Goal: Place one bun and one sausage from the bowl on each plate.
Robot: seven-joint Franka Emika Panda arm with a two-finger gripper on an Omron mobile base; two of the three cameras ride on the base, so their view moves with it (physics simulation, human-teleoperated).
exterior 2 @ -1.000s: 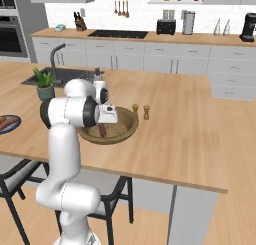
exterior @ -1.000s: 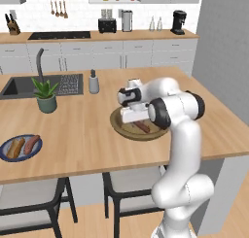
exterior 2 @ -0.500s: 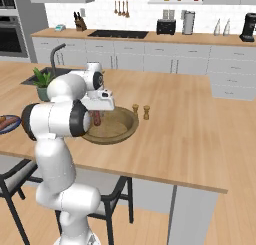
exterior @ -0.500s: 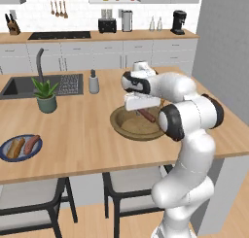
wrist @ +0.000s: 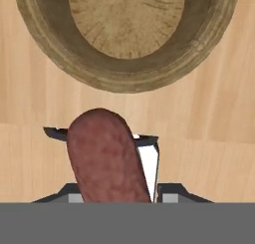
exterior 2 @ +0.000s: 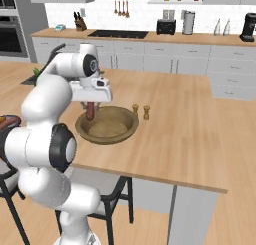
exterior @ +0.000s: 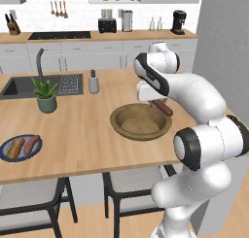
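Reddish sausage [wrist: 105, 156] clamped in the fingers [wrist: 149, 163] over the counter [exterior: 87, 130] beside the bowl [exterior: 140, 121]; a glancing hold could drop it.

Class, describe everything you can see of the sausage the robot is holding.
The sausage is reddish-brown, smooth and slightly mottled, with a rounded end. It is clamped in the gripper, lifted clear of the wide wooden bowl, near its rim above the wooden counter. In the right base view it hangs nearly upright; in the left base view it tilts. Only the fingers touch it.
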